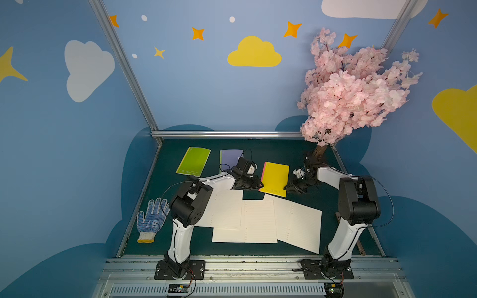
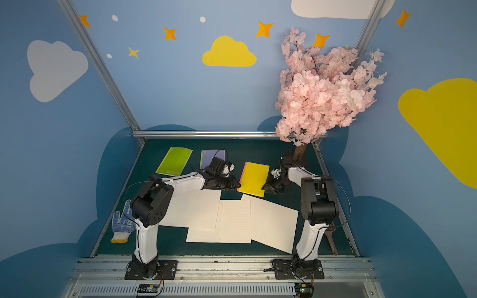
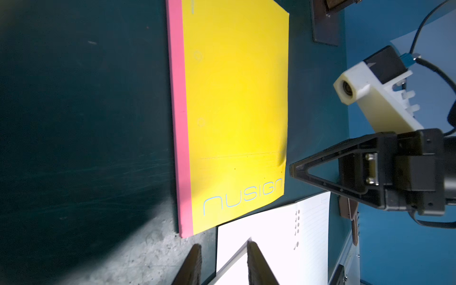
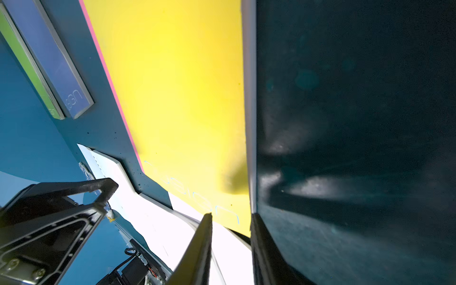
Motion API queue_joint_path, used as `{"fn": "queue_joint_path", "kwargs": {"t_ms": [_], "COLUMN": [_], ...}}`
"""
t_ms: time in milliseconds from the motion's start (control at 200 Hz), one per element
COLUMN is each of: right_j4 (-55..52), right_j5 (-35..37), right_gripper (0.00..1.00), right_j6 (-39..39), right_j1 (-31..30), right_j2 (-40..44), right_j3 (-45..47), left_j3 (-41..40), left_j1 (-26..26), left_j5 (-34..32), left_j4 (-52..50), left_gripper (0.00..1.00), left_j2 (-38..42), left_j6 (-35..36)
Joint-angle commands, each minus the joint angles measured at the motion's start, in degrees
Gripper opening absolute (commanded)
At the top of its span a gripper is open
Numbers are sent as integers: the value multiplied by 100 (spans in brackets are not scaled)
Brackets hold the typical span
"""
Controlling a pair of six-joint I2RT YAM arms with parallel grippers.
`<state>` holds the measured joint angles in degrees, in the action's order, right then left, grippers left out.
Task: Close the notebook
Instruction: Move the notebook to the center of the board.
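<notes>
A yellow notebook [image 1: 275,179] [image 3: 237,98] with a pink spine lies shut and flat in the middle of the green table. My left gripper [image 1: 259,184] [image 3: 223,246] hovers at its near left corner, jaws apart and holding nothing. My right gripper [image 1: 287,187] [image 4: 232,214] sits at its near right corner [image 4: 237,222], open, with the cover's edge running up to one fingertip. In front lie three overlapping open notebooks with white lined pages: left [image 1: 227,209], middle [image 1: 245,224] and right [image 1: 296,222].
A green notebook [image 1: 193,161] and a purple notebook [image 1: 229,158] lie shut at the back. A dotted work glove [image 1: 151,219] rests front left. A pink blossom tree [image 1: 348,90] stands at the back right, and a brown wrench [image 2: 331,240] lies by the right arm's base.
</notes>
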<state>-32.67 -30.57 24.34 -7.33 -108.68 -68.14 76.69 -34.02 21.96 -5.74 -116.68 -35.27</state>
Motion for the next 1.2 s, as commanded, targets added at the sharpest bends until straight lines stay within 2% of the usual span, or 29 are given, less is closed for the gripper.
{"fn": "queue_joint_path", "kwargs": {"t_ms": [0, 876, 1196], "right_j4": [36, -29, -67], "right_j5": [94, 262, 297], "right_gripper": [29, 29, 25], "right_j6": [34, 27, 29], "right_j1": [-55, -102, -134], "right_j2": [23, -161, -297], "right_j3": [46, -31, -166], "left_j3": [-51, 272, 475], "left_j1": [18, 18, 18], "left_j5": [-194, -139, 22], "left_j4": [-214, -528, -636], "left_gripper": [35, 35, 34], "left_j2": [-131, -531, -690], "left_j6": [114, 159, 176]}}
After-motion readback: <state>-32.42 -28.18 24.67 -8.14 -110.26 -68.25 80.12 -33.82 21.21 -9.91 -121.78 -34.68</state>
